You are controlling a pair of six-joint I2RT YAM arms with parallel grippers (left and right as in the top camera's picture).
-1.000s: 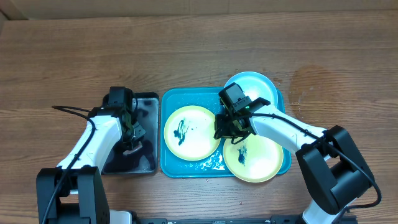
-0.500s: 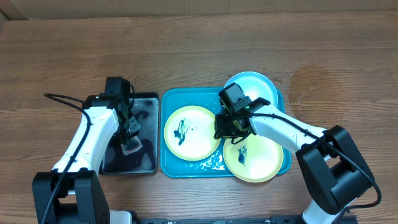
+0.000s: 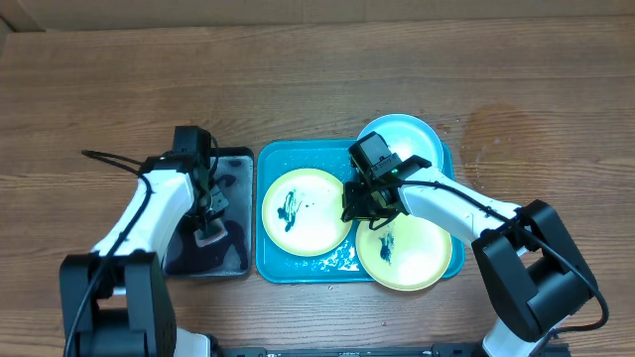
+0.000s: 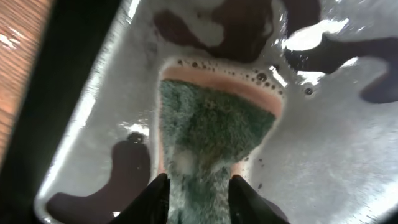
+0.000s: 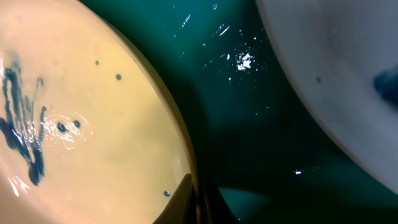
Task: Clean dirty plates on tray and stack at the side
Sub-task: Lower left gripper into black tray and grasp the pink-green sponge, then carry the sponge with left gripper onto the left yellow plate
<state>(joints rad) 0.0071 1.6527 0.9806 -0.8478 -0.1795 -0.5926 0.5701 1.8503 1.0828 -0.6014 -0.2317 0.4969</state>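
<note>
Three plates lie on the wet turquoise tray: a yellow-green one with dark smears on the left, a smeared yellow-green one at the lower right and a light blue one at the top right. My right gripper is shut on the right rim of the left plate; the jaws pinch its edge. My left gripper is over the black tray, closing on a green-topped sponge that sits in soapy water.
The small black tray with foamy water stands just left of the turquoise tray. Brown wooden table surrounds both. In the right wrist view, another plate's pale edge lies close across a strip of wet tray.
My left arm has shifted slightly over the black tray with the sponge not yet gripped. The right arm and the plates have not moved.
</note>
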